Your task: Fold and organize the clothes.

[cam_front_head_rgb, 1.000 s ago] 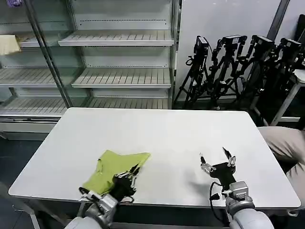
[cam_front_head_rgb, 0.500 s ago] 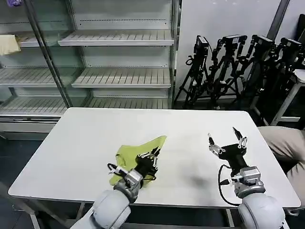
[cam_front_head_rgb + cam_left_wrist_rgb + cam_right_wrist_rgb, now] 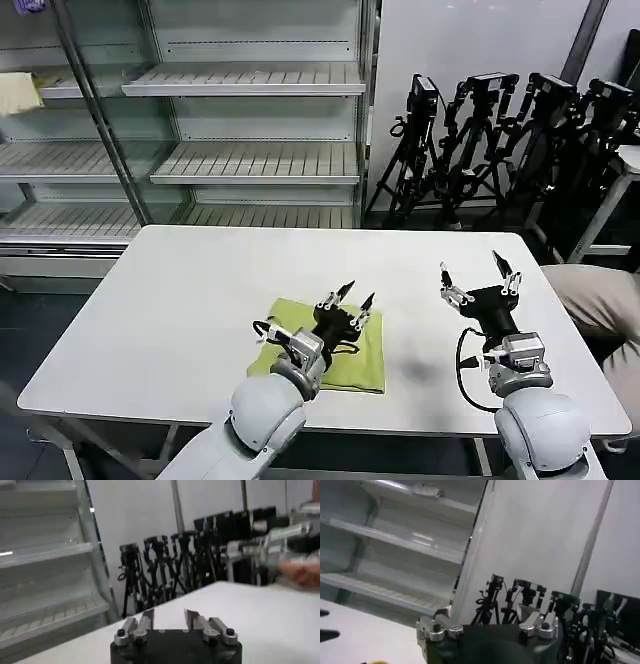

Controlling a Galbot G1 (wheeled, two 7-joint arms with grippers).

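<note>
Head view: left gripper [image 3: 352, 296], jaws wide, hovers over the folded lime-green thin-fabric T-shirt [image 3: 355, 362] on the white bench [image 3: 180, 300]. Right gripper [image 3: 478, 277] waits wide beside. Next, probably tidying its placement.

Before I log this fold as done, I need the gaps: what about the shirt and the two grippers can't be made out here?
- Head view: the middle and near-left part of the T-shirt is covered by the left gripper and its arm, so how tidy the fold is cannot be judged.
- Head view: the table under the right gripper is partly hidden by that arm.
</note>
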